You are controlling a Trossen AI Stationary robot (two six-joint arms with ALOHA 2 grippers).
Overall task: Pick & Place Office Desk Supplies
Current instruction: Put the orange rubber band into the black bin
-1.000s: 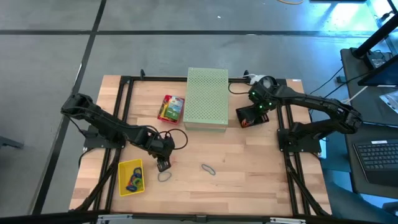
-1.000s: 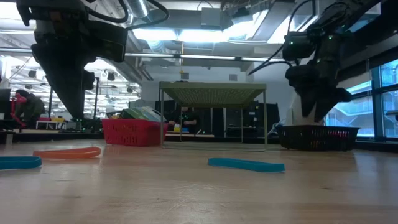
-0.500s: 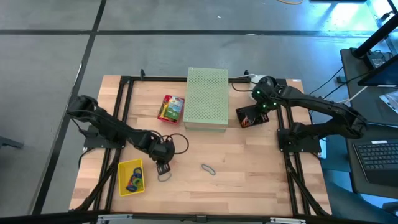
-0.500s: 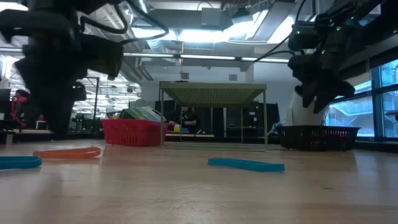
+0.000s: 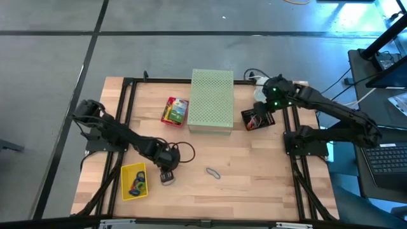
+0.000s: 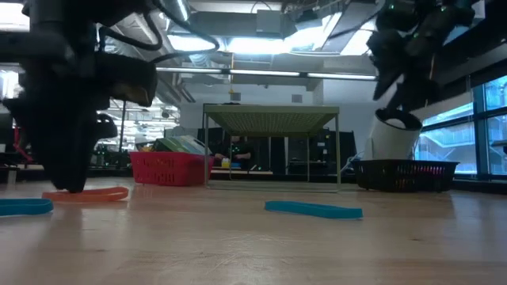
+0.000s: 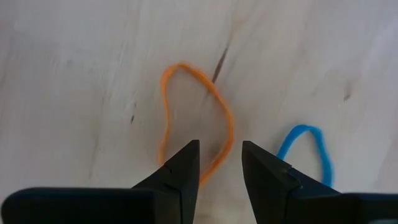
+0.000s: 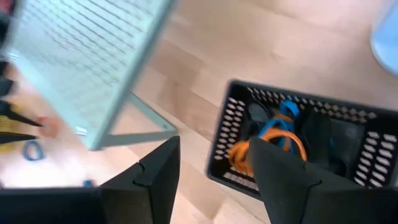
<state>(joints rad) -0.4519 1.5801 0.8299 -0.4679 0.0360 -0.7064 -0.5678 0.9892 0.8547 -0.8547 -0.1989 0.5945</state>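
Now, left gripper [image 7: 220,163]: jaws parted, straddling orange band [image 7: 196,118] lying on surface [image 5: 254,172].
Blue band [image 7: 306,149]: lying just beside.
Right gripper [image 8: 214,168]: jaws spread, hovering over black basket [image 8: 292,146] holding bands.

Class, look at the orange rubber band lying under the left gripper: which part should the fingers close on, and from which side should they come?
Come straight down from above. The orange rubber band lies flat on the table, so only a vertical approach fits. The open left gripper already straddles one strand of the loop; closing there should pinch that single thin strand.
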